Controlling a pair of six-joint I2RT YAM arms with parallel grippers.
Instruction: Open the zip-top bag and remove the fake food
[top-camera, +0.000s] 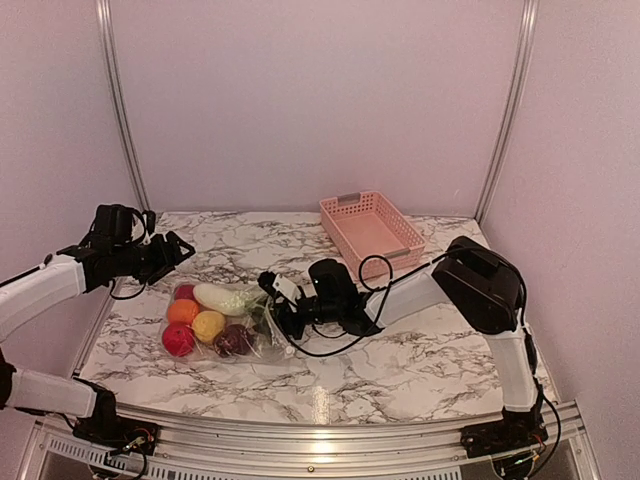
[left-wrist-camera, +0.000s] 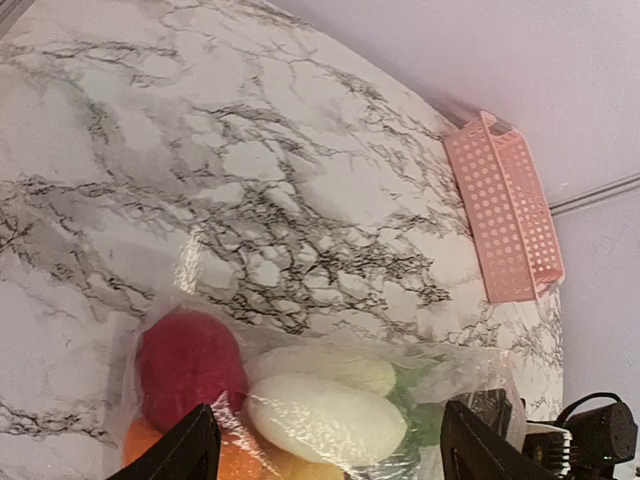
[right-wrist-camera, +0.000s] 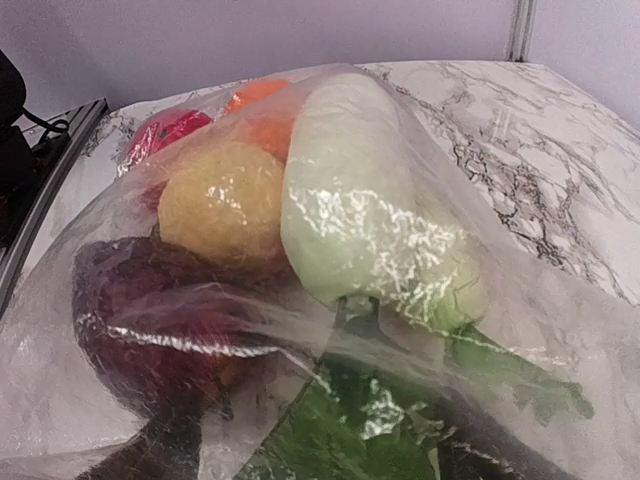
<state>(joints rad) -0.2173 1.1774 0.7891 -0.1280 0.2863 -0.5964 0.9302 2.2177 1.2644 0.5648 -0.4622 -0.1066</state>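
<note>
Just ahead of the right gripper (top-camera: 280, 305), the stuffed zip-top bag (top-camera: 222, 318).

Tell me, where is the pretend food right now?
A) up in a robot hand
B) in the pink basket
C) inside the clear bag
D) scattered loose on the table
C: the fake food shows through the zip-top bag lying on the marble table, and the pink basket stands apart behind it.
</note>
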